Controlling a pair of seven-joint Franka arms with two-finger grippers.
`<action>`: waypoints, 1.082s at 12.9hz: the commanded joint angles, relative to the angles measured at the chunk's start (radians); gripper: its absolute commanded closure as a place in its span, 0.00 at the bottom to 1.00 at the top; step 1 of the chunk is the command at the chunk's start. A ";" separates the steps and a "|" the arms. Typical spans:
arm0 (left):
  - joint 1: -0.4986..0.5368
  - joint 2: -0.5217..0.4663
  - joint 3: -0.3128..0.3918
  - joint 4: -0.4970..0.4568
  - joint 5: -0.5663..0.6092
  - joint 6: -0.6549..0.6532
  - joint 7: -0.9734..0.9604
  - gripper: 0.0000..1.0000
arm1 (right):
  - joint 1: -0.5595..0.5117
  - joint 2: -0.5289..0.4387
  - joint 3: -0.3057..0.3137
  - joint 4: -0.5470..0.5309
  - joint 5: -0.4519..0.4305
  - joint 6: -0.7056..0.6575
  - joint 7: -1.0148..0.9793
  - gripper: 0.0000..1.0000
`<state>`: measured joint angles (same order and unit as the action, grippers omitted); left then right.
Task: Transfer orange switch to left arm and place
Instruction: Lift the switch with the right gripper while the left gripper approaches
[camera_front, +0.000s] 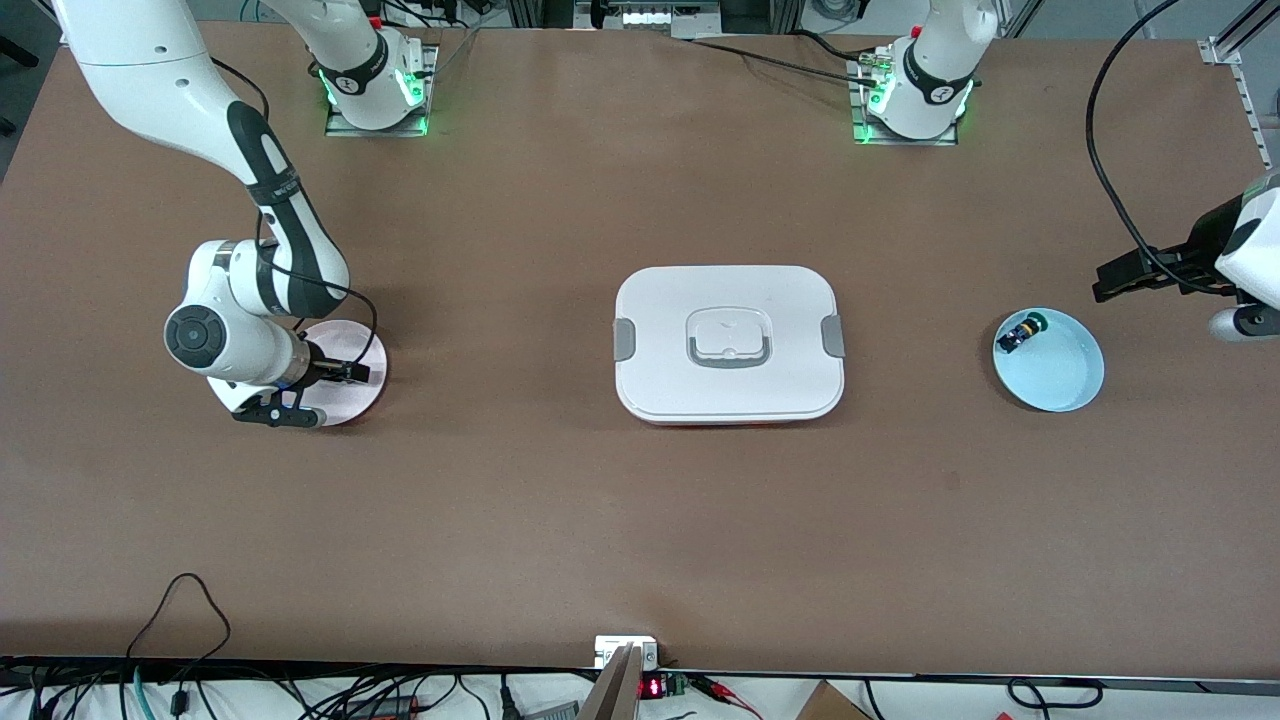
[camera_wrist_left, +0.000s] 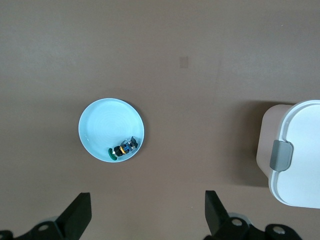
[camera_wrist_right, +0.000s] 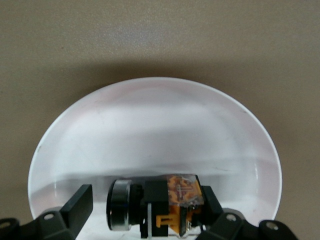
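Note:
The orange switch (camera_wrist_right: 172, 202), black with orange parts and a round silver-ringed end, lies on its side in a pale pink plate (camera_wrist_right: 150, 125) toward the right arm's end of the table. My right gripper (camera_wrist_right: 145, 207) is low in that plate (camera_front: 360, 345), open, with its fingers on either side of the switch; one finger touches the orange end. In the front view the right gripper (camera_front: 340, 373) hides the switch. My left gripper (camera_wrist_left: 147, 215) is open and empty, up over the table at the left arm's end (camera_front: 1110, 280). The white box (camera_front: 728, 345) sits mid-table between the plates.
A light blue plate (camera_front: 1060, 370) near the left gripper holds a black-and-blue switch with a green cap (camera_front: 1022, 332); both show in the left wrist view, the plate (camera_wrist_left: 100, 130) and the switch (camera_wrist_left: 122, 148). The box's end with a grey latch (camera_wrist_left: 281, 155) shows there too.

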<state>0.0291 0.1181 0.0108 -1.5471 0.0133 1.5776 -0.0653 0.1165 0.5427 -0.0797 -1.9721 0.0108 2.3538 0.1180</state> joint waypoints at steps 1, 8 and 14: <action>0.009 0.005 -0.002 0.012 -0.021 -0.016 0.004 0.00 | -0.004 -0.001 -0.002 -0.010 0.005 0.015 -0.027 0.11; 0.009 0.005 0.000 0.012 -0.021 -0.016 0.006 0.00 | -0.021 -0.018 -0.003 -0.007 0.006 -0.017 -0.171 0.70; 0.009 0.005 0.000 0.012 -0.021 -0.016 0.007 0.00 | -0.020 -0.124 0.041 0.178 0.014 -0.386 -0.291 0.88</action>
<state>0.0302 0.1219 0.0112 -1.5471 0.0133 1.5776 -0.0653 0.0972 0.4596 -0.0749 -1.8776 0.0108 2.0995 -0.1492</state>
